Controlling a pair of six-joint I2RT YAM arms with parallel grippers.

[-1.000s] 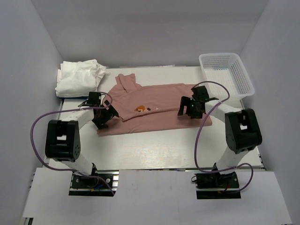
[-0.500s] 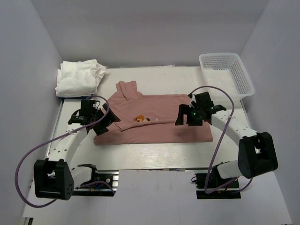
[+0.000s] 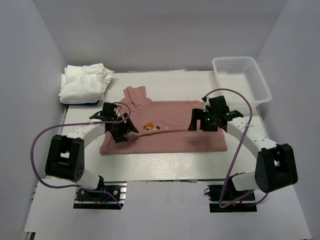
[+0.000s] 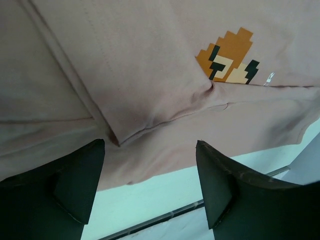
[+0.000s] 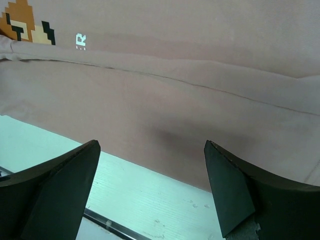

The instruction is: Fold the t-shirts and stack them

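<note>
**Long fold down, both claws free**

Top view: the pink t-shirt [image 3: 165, 137] now lies as a flat band across the table [image 3: 165, 165], nearer the front edge than 1 second ago, with 1 sleeve [image 3: 135, 93] poking toward the back. The left gripper [image 3: 122, 131] has moved inward over the shirt's left part. The right gripper [image 3: 200, 120] hangs over its right part. The white t-shirts [image 3: 82, 82] sit stacked at the far left corner, well apart.

Left wrist: the jaws stand wide and hold nothing, above a folded corner of cloth near the pixel print [image 4: 227, 57].

Right wrist: the jaws are wide and empty, above the fold line.

The lengthwise fold looks done, and a crosswise fold probably comes next.
</note>
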